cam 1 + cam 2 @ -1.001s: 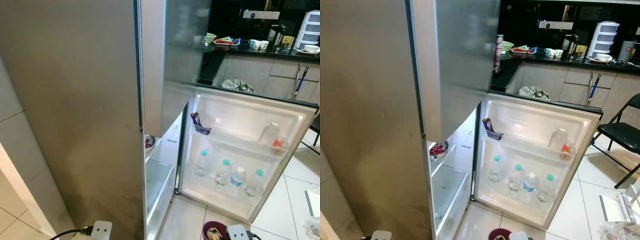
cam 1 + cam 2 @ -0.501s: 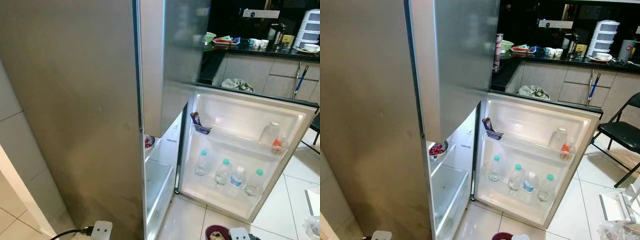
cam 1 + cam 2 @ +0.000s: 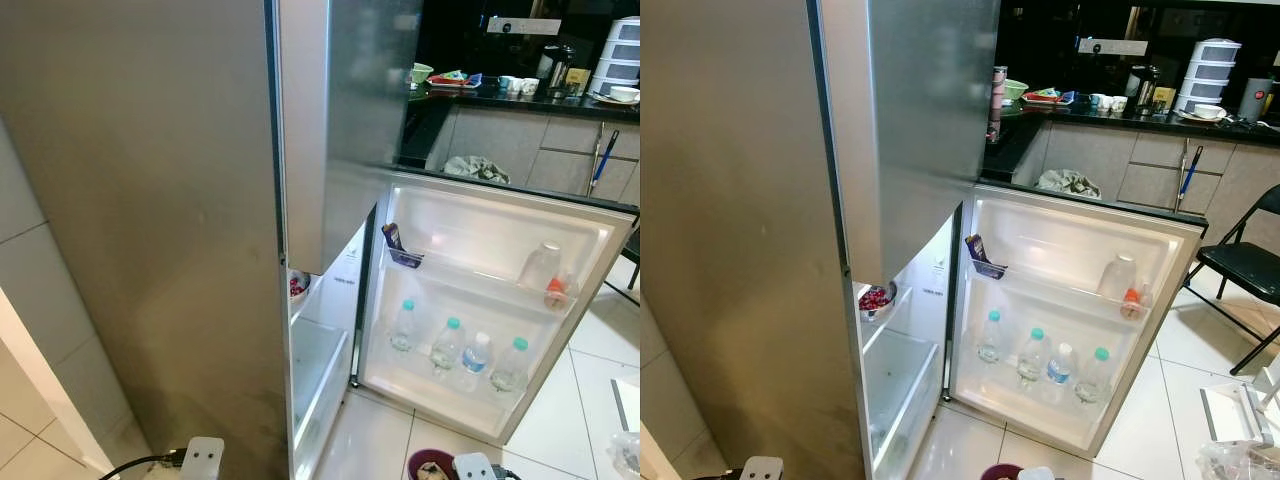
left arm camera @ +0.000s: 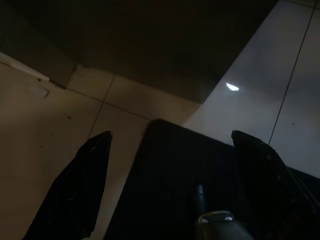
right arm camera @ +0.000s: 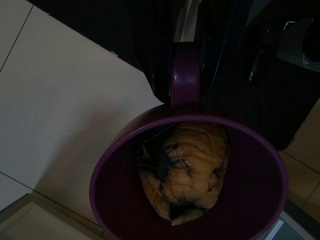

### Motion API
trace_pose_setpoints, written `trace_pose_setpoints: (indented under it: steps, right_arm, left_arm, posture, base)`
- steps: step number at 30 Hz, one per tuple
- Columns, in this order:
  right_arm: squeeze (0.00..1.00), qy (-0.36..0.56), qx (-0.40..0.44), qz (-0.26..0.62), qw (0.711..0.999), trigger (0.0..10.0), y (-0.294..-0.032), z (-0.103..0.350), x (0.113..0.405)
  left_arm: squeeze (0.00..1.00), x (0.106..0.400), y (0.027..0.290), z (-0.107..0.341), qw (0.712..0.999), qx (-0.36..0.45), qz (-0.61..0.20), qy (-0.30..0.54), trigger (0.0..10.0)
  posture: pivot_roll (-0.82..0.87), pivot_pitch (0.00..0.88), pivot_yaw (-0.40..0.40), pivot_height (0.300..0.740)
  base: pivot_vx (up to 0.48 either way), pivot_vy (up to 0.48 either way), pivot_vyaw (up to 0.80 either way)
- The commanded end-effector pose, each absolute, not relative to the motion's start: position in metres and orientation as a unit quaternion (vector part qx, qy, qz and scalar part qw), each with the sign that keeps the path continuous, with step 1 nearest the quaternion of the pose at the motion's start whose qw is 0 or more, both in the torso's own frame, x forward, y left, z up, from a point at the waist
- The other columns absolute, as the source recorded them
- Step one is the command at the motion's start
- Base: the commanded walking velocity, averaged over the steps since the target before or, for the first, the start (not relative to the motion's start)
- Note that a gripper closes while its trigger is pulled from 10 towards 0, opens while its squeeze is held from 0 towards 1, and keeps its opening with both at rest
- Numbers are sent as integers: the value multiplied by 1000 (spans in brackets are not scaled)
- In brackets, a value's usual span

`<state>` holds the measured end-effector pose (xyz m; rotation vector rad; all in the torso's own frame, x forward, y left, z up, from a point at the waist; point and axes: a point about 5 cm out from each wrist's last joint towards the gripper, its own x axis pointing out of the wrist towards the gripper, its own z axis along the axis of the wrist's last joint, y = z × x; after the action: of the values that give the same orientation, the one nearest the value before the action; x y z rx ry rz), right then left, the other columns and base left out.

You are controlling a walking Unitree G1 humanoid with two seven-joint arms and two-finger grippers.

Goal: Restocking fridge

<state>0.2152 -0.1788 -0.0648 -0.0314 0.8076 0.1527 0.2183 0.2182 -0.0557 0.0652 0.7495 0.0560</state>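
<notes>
White floor tiles point(image 3: 385, 440) spread under a tall silver fridge point(image 3: 150, 230), its lower door point(image 3: 490, 300) swung wide. On the door's bottom shelf stand 4 clear water bottles, three with teal caps point(image 3: 447, 347) and one with a white cap; the shelf above carries a clear plastic jar point(image 3: 540, 266) and a small orange-capped bottle point(image 3: 553, 293). Inside the fridge sits a small bowl of red fruit point(image 3: 875, 299). Low down, the right gripper point(image 3: 470, 468) carries a purple plastic mug point(image 5: 192, 185) holding a brown wrinkled lump; its grip can't be made out. Left gripper point(image 4: 170, 185) hangs spread apart over the floor.
</notes>
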Motion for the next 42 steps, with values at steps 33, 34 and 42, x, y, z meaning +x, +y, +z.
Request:
trace_pose_setpoints:
  steps: [33,34,42]
  right_arm:
    - [0,420,-33,47,906,10000,-185,-67,215]
    - [0,420,-35,46,905,10000,-185,-67,215]
    - [0,446,-32,41,894,10000,-185,-70,211]
  left_arm:
    - [0,214,214,-61,919,9,27,393,10000]
    - [0,214,214,-61,919,10,26,394,10000]
    - [0,215,213,-61,918,37,21,394,10000]
  posture:
    - [-9,0,-45,734]
    - [-9,0,-45,734]
    - [-10,0,-43,734]
  base:
    - [0,0,0]
    - [0,0,0]
    - [0,0,0]
